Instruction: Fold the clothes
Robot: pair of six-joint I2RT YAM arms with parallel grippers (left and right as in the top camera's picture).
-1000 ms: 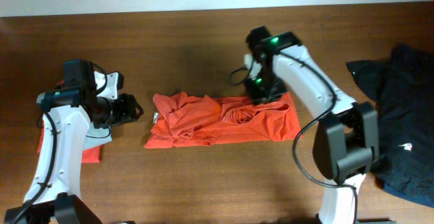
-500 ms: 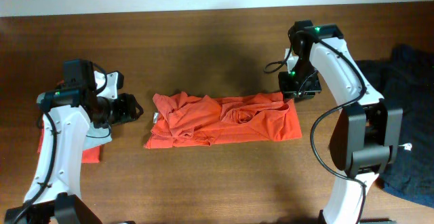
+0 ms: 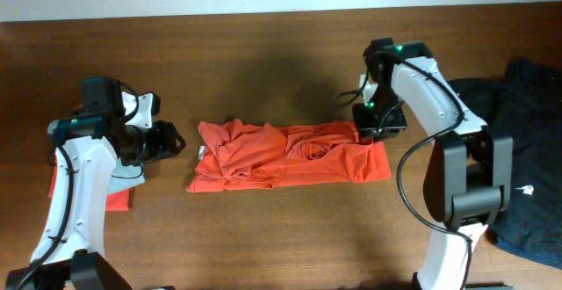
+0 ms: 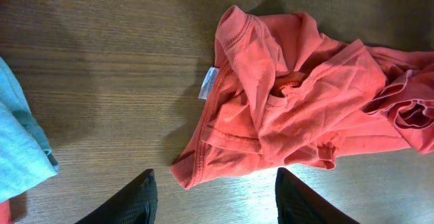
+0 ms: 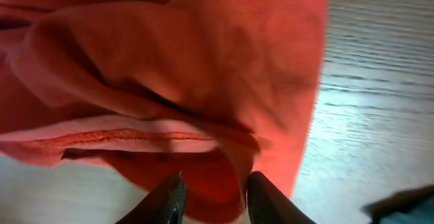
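Overhead | left end effector [image 3: 173, 140] wide — right end effector [image 3: 373, 123] narrow over T-shirt [image 3: 290, 154] corner | navy garment [image 3: 527, 105] apart

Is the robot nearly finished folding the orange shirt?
Not nearly. Done: the orange shirt is bunched into a long, wrinkly strip. In hand: the right gripper straddles its right edge, though I can't tell if it pinches yet; the left gripper hangs open beside the other end. Left: neat folds, plus the dark pile at the right.

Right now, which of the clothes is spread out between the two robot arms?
The orange-red shirt. The dark navy garment lies at the far right, and the red cloth sits at the far left edge.
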